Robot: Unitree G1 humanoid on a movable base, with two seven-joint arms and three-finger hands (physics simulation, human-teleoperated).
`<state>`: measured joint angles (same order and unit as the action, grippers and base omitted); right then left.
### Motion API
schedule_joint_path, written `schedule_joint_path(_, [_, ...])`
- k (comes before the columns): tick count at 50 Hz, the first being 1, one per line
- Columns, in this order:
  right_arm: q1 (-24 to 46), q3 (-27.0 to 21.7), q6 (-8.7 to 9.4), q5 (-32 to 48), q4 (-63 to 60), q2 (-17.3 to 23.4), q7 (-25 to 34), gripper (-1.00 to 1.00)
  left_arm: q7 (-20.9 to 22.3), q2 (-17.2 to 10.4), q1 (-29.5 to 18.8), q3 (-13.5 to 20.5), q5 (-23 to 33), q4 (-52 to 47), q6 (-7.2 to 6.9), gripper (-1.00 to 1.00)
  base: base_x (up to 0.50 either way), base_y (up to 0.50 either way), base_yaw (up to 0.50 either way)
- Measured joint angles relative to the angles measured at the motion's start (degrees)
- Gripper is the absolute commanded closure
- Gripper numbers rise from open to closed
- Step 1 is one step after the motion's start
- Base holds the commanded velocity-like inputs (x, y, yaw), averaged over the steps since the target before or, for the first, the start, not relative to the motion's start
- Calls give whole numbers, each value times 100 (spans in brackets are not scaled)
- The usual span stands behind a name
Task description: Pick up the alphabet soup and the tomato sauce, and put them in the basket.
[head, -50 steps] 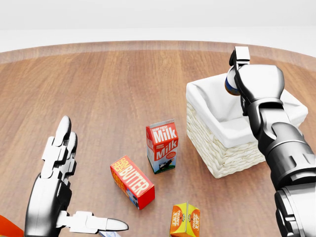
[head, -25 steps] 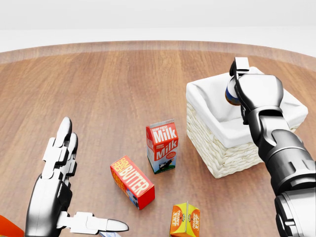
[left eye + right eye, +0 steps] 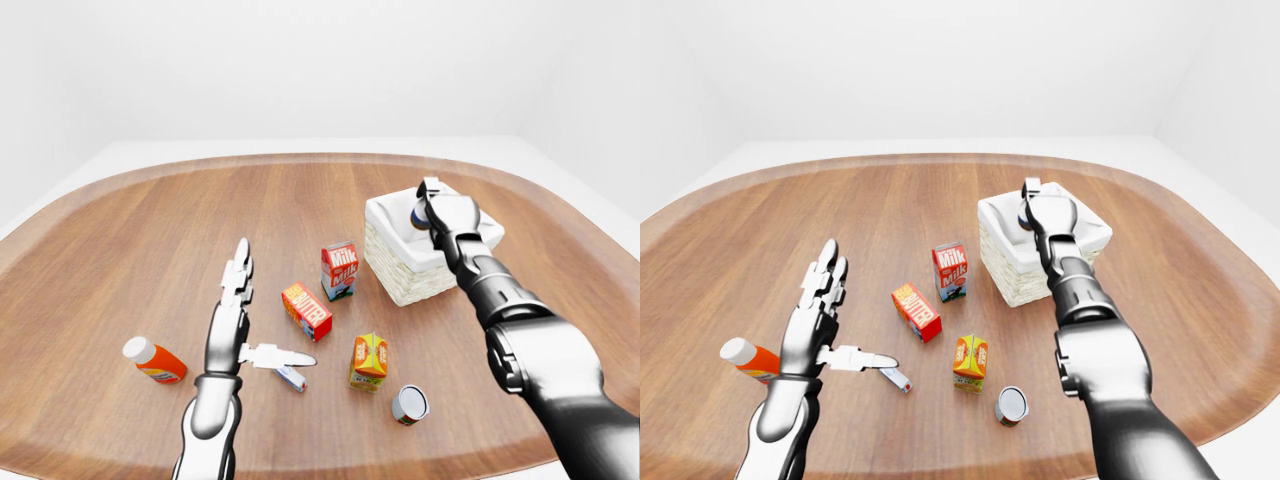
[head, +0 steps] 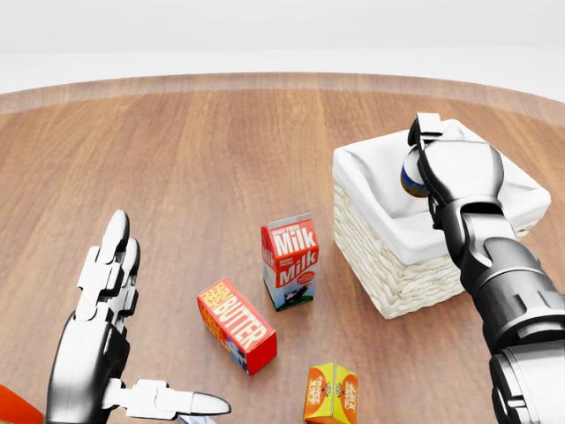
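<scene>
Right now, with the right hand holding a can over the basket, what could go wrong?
1. The can in the right hand hangs near the basket rim's left side; released early, it might clip the rim and fall out.
2. The second can stands upright near the table edge; a nudge could knock it off.

The wooden table (image 3: 150,215) carries a basket (image 4: 388,274), milk carton (image 4: 289,261), butter box (image 4: 236,324), juice carton (image 3: 369,361), can (image 3: 409,404) and bottle (image 3: 154,360).

On the brown wooden table (image 3: 150,230) stand a red-and-white milk carton (image 4: 290,261), a red butter box (image 4: 236,325) and an orange juice carton (image 3: 369,361).
</scene>
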<state>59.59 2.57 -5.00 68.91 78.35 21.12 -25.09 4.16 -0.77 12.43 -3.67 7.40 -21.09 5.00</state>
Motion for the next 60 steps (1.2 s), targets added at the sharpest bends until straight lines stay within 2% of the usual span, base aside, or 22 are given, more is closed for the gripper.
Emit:
schedule_joint_path(2, [5, -4, 0, 6, -2, 1, 0, 36, 0, 0, 0, 2, -3, -1, 0, -100, 0, 0, 0])
schedule_joint_path(4, [10, -13, 0, 19, -9, 2, -3, -39, 0, 0, 0, 3, -5, -2, 0, -100, 0, 0, 0])
schedule_joint_path(5, [16, -22, 0, 26, -16, 3, -7, -64, 0, 0, 0, 4, -7, -3, 0, -100, 0, 0, 0])
schedule_joint_path(6, [20, -28, 0, 32, -22, 4, -11, -100, 0, 0, 0, 5, -8, -3, 0, -100, 0, 0, 0])
schedule_joint_path(41, [168, -113, 0, 54, -110, 26, -54, -100, 10, -2, 9, 1, -2, -14, 0, -100, 0, 0, 0])
schedule_joint_path(60, [553, -158, 0, -80, -174, 117, -84, -100, 14, -2, 14, 0, -5, -31, 0, -100, 0, 0, 0])
